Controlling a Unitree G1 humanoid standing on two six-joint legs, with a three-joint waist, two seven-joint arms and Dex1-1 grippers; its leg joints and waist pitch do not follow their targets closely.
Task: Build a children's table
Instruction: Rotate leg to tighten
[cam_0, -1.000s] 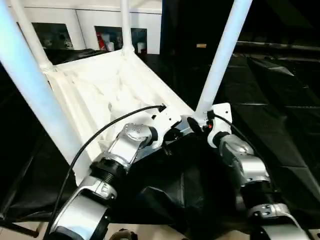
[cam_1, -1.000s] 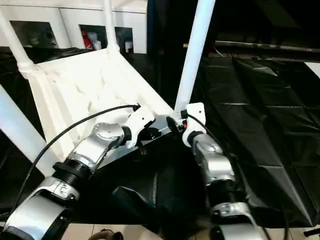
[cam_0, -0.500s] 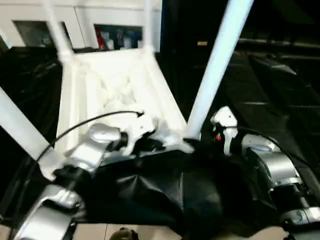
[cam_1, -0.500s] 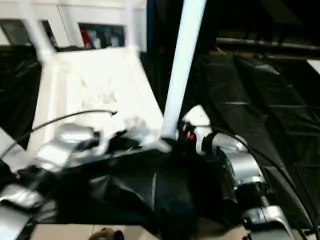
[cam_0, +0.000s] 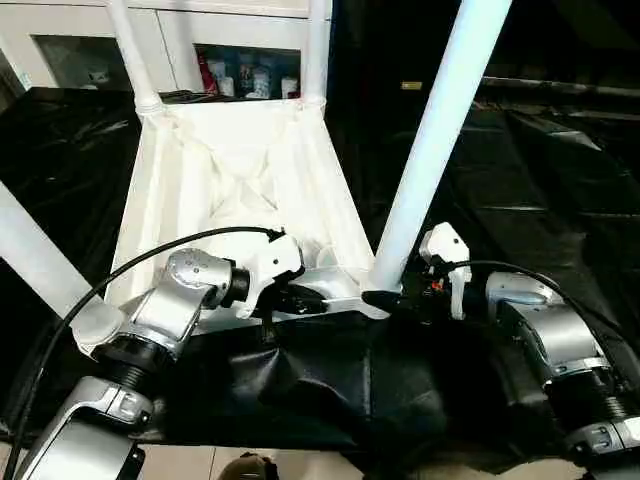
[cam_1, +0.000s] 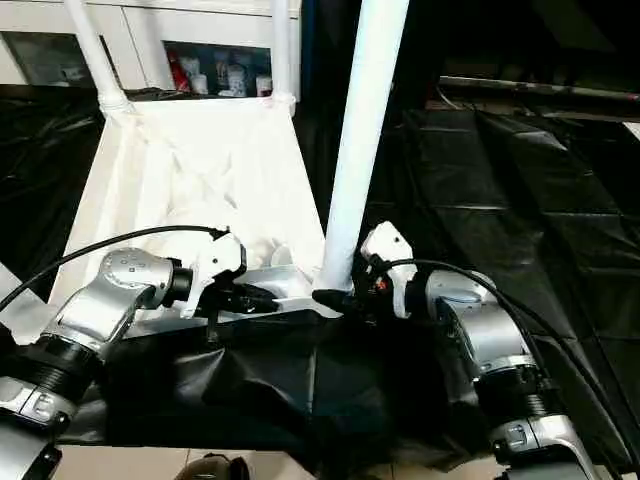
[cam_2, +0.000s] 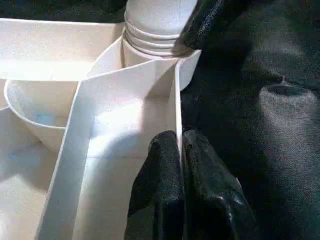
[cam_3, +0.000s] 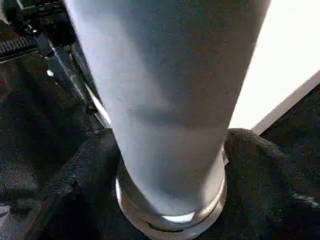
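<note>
The white table top (cam_0: 240, 170) lies upside down on the black-draped surface, ribbed underside up, and its four legs stand up from the corner sockets. My left gripper (cam_0: 310, 298) is shut on the thin near rim (cam_2: 176, 100), a finger on each side of the wall, close to the near right corner. The near right leg (cam_0: 430, 140) rises from that corner. My right gripper (cam_0: 385, 298) is at its base, and its black fingers (cam_3: 250, 160) flank and touch the tube (cam_3: 165, 100) just above the socket.
Other legs rise at the far left (cam_0: 130, 50), far right (cam_0: 317, 50) and near left (cam_0: 40, 260). Black sheeting (cam_0: 540, 170) covers the surface to the right. White cabinets with shelf items (cam_0: 240, 75) stand behind. A black cable (cam_0: 150, 270) loops over my left forearm.
The table top has swung round from a skewed pose to lie square in front of me, its near right corner coming closer. Both grippers travelled with it, and the right wrist stayed at about the same height.
</note>
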